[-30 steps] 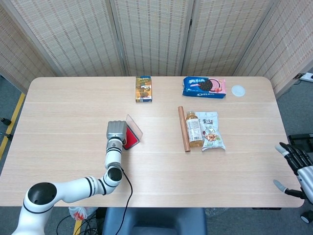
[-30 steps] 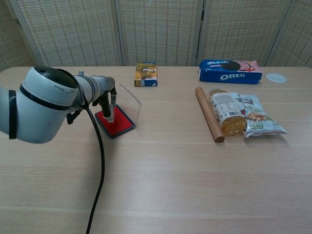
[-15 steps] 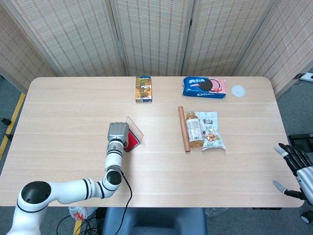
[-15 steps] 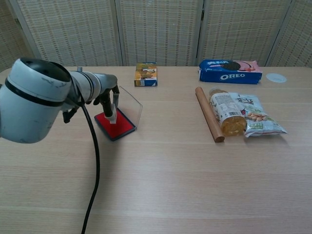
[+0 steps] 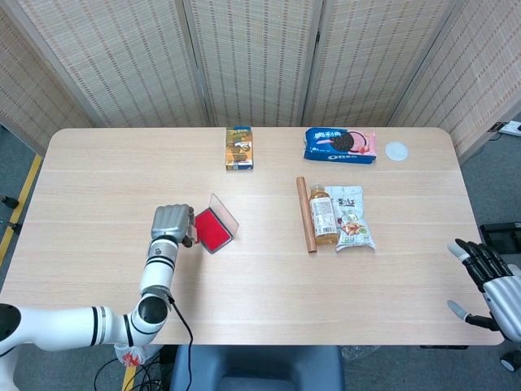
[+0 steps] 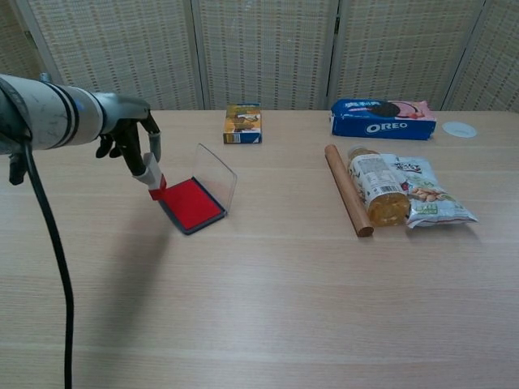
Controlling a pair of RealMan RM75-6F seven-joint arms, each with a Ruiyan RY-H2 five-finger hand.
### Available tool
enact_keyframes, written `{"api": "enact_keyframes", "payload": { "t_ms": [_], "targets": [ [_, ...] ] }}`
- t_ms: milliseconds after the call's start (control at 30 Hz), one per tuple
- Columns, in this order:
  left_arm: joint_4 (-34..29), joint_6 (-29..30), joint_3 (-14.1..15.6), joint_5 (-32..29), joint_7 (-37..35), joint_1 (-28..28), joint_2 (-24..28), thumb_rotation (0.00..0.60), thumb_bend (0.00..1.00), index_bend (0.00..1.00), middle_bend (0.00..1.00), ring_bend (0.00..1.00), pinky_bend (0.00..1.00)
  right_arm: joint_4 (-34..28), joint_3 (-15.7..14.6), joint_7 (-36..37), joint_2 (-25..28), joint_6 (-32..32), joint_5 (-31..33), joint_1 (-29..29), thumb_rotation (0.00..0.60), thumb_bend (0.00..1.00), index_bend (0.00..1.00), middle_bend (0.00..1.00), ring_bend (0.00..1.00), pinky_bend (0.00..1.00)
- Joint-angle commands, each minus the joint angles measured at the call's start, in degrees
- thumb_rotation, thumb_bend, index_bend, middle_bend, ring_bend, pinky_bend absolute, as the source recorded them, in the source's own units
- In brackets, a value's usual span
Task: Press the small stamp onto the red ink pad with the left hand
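The red ink pad (image 6: pixel 191 204) (image 5: pixel 213 229) lies open on the table, its clear lid (image 6: pixel 216 176) standing up behind it. My left hand (image 6: pixel 128 139) (image 5: pixel 170 224) grips the small stamp (image 6: pixel 152 177), a white body with a red end, tilted and lifted off the pad's left edge. In the head view the hand partly hides the stamp. My right hand (image 5: pixel 487 281) hangs off the table's right edge, its fingers spread and holding nothing.
A wooden rolling pin (image 6: pixel 348 199), a bottle (image 6: pixel 375 190) and a snack bag (image 6: pixel 423 194) lie at the right. An Oreo pack (image 6: pixel 382 118), a small yellow box (image 6: pixel 242 124) and a white disc (image 6: pixel 460 129) sit at the back.
My left hand has lifted the stamp off the red pad and drawn back to the left; the pad's whole red face now shows. The right hand barely shifted.
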Motion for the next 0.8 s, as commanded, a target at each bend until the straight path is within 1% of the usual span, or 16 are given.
{"api": "enact_keyframes", "payload": {
  "t_ms": [33, 267, 400, 500, 800],
  "targets": [
    [0.0, -2.7, 1.7, 1.9, -3.4, 2.2, 1.5, 0.600, 0.52, 0.77, 1.00, 0.80, 0.78, -0.4, -0.1, -0.8, -0.2, -0.8, -0.1, 0.4, 0.600, 0.26, 0.00, 0.00, 0.00, 0.00],
    [2.6, -7.2, 4.8, 6.5, -9.5, 4.8, 2.3, 0.600, 0.52, 0.75, 1.00, 0.79, 0.78, -1.1, -0.5, -2.8, -0.6, -3.2, -0.5, 1.5, 0.600, 0.26, 0.00, 0.00, 0.00, 0.00],
    [4.5, -9.3, 6.3, 8.9, -11.8, 5.4, 2.3, 0.600, 0.52, 0.70, 1.00, 0.79, 0.78, -1.8, -0.6, -4.1, -0.9, -5.0, -0.2, 2.2, 0.600, 0.26, 0.00, 0.00, 0.00, 0.00],
    [5.8, -10.0, 7.6, 10.6, -13.4, 5.9, 2.3, 0.600, 0.52, 0.69, 1.00, 0.78, 0.78, -2.1, -0.7, -4.7, -1.0, -5.9, 0.0, 2.5, 0.600, 0.26, 0.00, 0.00, 0.00, 0.00],
    [9.9, -13.3, 9.9, 11.1, -16.0, 6.0, 1.2, 0.600, 0.52, 0.67, 1.00, 0.78, 0.78, -2.6, -1.2, -5.4, -1.1, -7.0, -0.5, 3.1, 0.600, 0.26, 0.00, 0.00, 0.00, 0.00]
  ]
}}
